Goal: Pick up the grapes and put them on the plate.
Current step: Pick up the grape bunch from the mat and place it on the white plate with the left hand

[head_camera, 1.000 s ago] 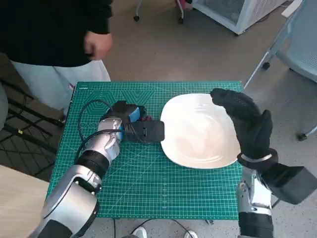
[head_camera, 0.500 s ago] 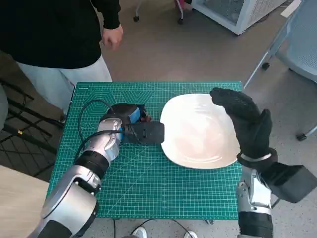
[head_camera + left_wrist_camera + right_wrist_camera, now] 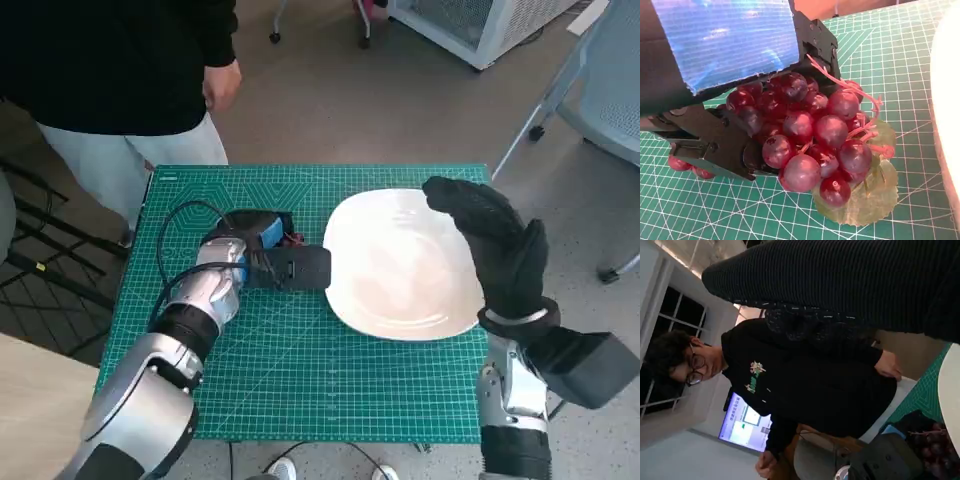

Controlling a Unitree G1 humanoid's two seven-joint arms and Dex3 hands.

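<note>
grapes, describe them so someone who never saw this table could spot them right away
On the green mat, look just beside the white plate, on the side of the robot's left arm. There the left hand, blue tape on its back, covers the grapes with its fingers around them. They are a dark red bunch with pink stems and a green leaf.

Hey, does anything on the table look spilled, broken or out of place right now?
Nothing stands out. The grapes sit as one whole bunch with a leaf on the green mat, the left hand over them. The white plate lies flat and bare beside them, with the right hand raised above its edge.
</note>
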